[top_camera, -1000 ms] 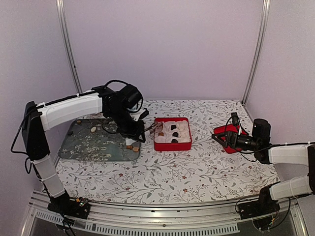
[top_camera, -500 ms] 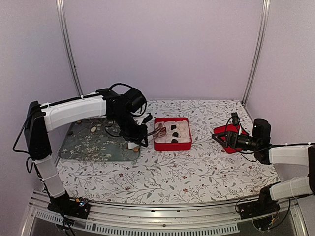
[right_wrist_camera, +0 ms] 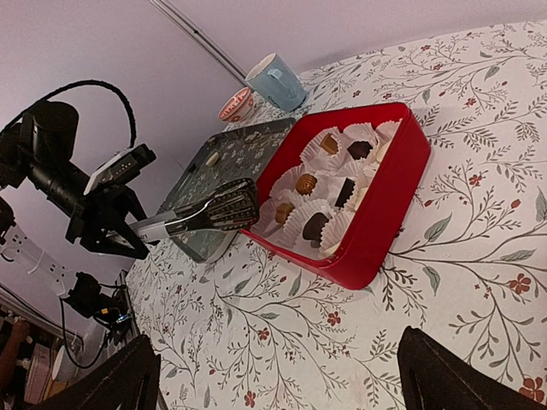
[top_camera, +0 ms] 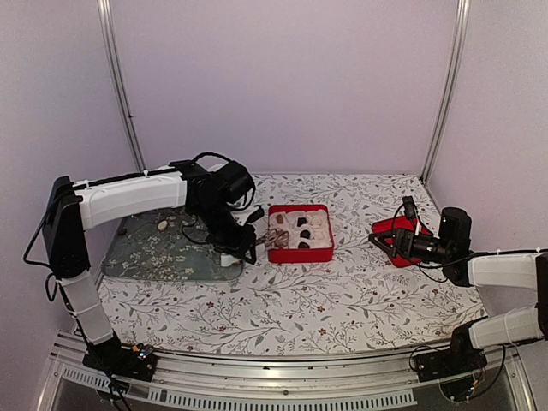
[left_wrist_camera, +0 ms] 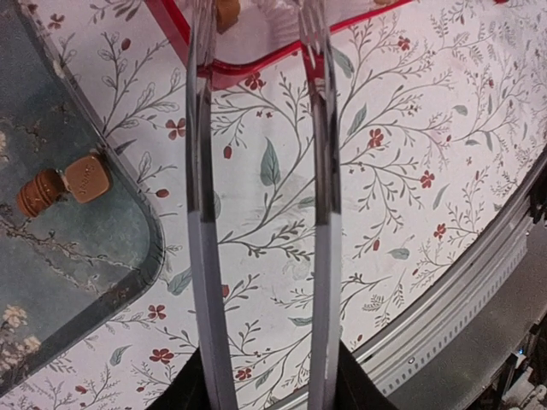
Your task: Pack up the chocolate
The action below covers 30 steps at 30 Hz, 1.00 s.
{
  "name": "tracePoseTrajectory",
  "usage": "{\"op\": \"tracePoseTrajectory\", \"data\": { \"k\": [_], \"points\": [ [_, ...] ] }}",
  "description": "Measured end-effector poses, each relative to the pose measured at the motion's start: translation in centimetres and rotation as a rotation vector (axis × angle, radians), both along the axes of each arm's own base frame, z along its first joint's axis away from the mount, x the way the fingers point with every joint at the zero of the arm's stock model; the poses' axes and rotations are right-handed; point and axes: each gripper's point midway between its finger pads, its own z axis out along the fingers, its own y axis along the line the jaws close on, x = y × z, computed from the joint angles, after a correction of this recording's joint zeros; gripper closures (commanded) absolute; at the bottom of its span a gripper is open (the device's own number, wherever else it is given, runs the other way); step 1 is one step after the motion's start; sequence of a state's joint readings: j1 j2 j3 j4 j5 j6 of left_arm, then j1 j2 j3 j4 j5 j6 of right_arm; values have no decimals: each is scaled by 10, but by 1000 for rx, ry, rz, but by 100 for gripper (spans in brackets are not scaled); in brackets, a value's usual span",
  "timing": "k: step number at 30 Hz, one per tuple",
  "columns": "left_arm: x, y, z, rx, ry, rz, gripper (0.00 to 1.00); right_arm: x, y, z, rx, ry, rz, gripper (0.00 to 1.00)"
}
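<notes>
Left gripper (top_camera: 269, 241) was the tool for this step, and its two long thin fingers (left_wrist_camera: 202, 213) pointed straight at the red box (top_camera: 300, 254). Along the part the left wrist camera showed, the fingers stood apart, with the flowery cloth (left_wrist_camera: 410, 171) showing between them. Their tips ran off the top of that picture, so I could not tell if they pinched a lump or held nothing.

Just beside the fingers, on the corner of the dark glass tray (left_wrist_camera: 102, 273), two chocolates (left_wrist_camera: 85, 179) sat touching. One was tan and square, and one was brown and round. They were not packed yet.

A bit farther on, the tips were at the side of the box that faces the tray. Inside the box, more chocolates sat in white paper cups (right_wrist_camera: 383, 130), some dark and some tan. Some cups looked empty. So the box lay right in front of the left fingers, and the tray lay close beside them.

Well apart, on the other side of the box, the right gripper (right_wrist_camera: 286, 376) was wide open with nothing in it. The left arm was much nearer to both the box and the tray.

Only the right wrist camera showed a blue mug (right_wrist_camera: 278, 81) and a small bowl (right_wrist_camera: 235, 104) past the tray. The top camera did not show them.
</notes>
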State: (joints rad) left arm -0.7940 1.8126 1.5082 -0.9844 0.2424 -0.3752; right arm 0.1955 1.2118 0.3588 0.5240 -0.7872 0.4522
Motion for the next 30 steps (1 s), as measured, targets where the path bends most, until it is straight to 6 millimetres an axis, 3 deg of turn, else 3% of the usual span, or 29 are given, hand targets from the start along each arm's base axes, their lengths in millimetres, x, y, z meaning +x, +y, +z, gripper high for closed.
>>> {"op": "tracePoseTrajectory", "data": {
  "k": [6,11,13,17,20,23,30],
  "points": [
    [2,0,1,-1,-13,1,65,0,0,0,0,0,0,1],
    [12,11,21,-30,-102,47,66,0,0,3,2,-9,-1,1],
    [18,24,32,-50,-149,92,66,0,0,3,2,-10,-1,1],
    [34,68,44,-55,-230,246,63,-1,0,3,3,-11,-1,1],
    [39,105,32,-10,-252,366,59,-1,0,4,3,-11,-1,1],
    [31,134,6,47,-250,457,58,-1,0,4,3,-11,0,1],
    [14,161,-43,104,-205,561,58,-1,0,4,5,-9,2,1]
  ]
}}
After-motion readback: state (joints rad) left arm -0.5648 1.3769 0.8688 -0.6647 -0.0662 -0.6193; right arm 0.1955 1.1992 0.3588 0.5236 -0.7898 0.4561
